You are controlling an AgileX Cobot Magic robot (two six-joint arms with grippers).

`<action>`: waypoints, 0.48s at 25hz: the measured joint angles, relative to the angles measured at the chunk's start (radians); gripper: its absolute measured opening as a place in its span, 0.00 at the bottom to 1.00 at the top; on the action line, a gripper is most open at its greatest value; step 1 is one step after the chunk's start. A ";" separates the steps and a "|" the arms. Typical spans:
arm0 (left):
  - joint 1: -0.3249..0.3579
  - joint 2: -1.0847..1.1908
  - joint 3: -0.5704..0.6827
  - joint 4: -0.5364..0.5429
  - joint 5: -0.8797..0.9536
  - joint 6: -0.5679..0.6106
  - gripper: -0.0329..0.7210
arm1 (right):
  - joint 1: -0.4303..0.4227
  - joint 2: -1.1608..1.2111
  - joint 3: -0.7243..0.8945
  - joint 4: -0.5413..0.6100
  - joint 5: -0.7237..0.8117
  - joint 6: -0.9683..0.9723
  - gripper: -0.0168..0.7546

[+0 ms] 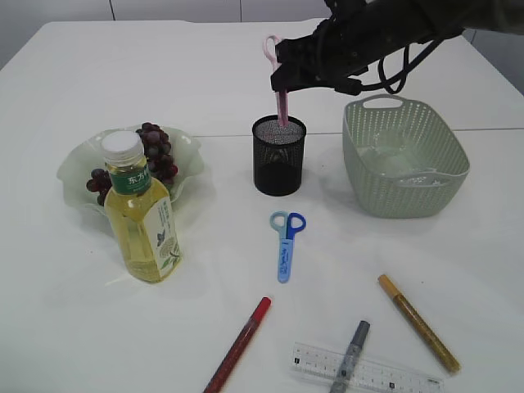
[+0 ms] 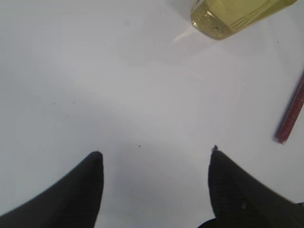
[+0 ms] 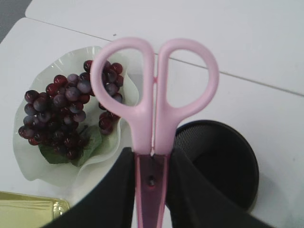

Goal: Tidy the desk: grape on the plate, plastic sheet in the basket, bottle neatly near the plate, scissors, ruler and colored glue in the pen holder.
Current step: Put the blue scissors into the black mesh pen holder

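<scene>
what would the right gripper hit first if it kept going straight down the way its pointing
Probably the black mesh pen holder. The right gripper points downward, shut on the pink scissors, whose blade tip sits at the holder's mouth. So the scissors would bottom out inside first, though depth is hard to judge.

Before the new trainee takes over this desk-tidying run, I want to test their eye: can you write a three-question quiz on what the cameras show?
1. True or false: the grapes already lie on the plate.
2. Which item is the right gripper holding over the pen holder? A) blue scissors B) pink scissors C) ruler
3. Fill in: the left gripper's fingers are ____ and hold nothing.

Key:
1. True.
2. B: the pink scissors, handles up, blades pointing down into the holder. The blue scissors and ruler lie on the table.
3. Open.
</scene>
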 joint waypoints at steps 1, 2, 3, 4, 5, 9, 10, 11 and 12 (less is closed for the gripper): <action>0.000 0.000 0.000 0.000 0.000 0.000 0.71 | 0.000 0.006 0.000 0.033 -0.015 -0.055 0.21; 0.000 0.000 0.000 0.000 0.000 0.000 0.71 | 0.000 0.014 0.000 0.065 -0.029 -0.111 0.21; 0.000 0.000 0.000 0.000 0.000 0.000 0.71 | 0.000 0.023 0.000 0.091 -0.038 -0.168 0.21; 0.000 0.000 0.000 0.000 0.000 0.000 0.71 | 0.000 0.032 0.000 0.118 -0.052 -0.216 0.21; 0.000 0.000 0.000 0.000 0.000 0.000 0.71 | 0.000 0.044 0.000 0.145 -0.061 -0.273 0.21; 0.000 0.000 0.000 0.000 0.002 0.000 0.71 | 0.000 0.099 0.000 0.240 -0.080 -0.473 0.21; 0.000 0.000 0.000 0.000 0.002 0.000 0.71 | 0.000 0.112 0.000 0.263 -0.082 -0.516 0.21; 0.000 0.000 0.000 0.000 0.002 0.000 0.71 | 0.000 0.121 0.000 0.291 -0.087 -0.553 0.21; 0.000 0.000 0.000 0.000 0.002 0.000 0.71 | 0.000 0.131 0.000 0.318 -0.091 -0.598 0.21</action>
